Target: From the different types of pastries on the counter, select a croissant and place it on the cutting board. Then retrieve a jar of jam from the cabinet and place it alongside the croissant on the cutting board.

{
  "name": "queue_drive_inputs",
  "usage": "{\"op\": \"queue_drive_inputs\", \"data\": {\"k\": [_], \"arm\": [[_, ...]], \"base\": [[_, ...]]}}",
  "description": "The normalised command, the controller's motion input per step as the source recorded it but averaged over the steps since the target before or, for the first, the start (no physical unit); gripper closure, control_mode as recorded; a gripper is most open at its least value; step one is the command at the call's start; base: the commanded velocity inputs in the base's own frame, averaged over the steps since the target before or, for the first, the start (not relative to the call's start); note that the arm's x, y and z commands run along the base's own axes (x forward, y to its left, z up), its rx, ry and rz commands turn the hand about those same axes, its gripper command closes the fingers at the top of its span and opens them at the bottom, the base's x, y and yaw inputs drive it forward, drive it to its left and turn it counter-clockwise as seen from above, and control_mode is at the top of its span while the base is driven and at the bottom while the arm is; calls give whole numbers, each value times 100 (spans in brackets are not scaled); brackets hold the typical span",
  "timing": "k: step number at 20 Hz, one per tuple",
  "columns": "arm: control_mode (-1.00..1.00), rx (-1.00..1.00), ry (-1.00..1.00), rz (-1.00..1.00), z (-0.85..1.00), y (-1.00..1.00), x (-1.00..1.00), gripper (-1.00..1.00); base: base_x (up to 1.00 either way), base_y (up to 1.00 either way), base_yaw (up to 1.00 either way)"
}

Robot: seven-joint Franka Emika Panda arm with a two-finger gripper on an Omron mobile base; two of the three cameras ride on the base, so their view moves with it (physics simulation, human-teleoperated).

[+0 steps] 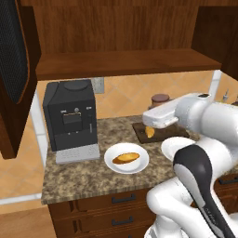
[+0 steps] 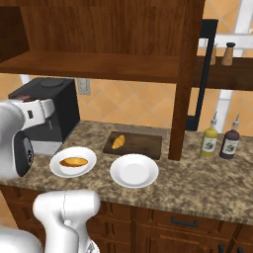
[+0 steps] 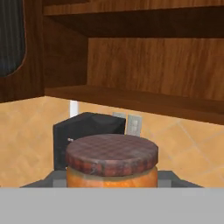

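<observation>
The croissant (image 1: 149, 132) (image 2: 118, 142), small and golden-orange, lies on the left part of the dark cutting board (image 1: 174, 134) (image 2: 141, 143) on the granite counter (image 1: 79, 174). The jar of jam (image 1: 161, 99) (image 3: 111, 157), orange with a dark brown lid, hangs in the air well in front of the board. My gripper (image 1: 159, 108) is shut on it, and its fingertips are hidden. In the hand view the jar sits close at the bottom. The other pastry, an oval loaf (image 1: 126, 158) (image 2: 73, 161), rests on a white plate. Above, the cabinet shelf (image 1: 121, 62) is bare.
A black coffee machine (image 1: 70, 116) stands left of the board. The loaf's plate (image 1: 139, 166) and an empty white plate (image 2: 134, 170) lie in front of the board. The cabinet door (image 1: 14, 56) hangs open at the left. Two bottles (image 2: 210, 141) stand right of a wooden post (image 2: 184, 99).
</observation>
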Motion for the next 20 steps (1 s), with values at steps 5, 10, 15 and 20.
{"op": "queue_drive_inputs", "data": {"k": [5,10,15,20], "arm": [[-100,3,-13,8,-70,-91,-57,100],[-100,16,-21,9,-83,-64,-46,100],[-100,6,-4,0,-8,7,-1,100],[-100,0,-10,0,-63,57,7,100]], "base": [[0,0,0],[0,0,0],[0,0,0],[0,0,0]]}}
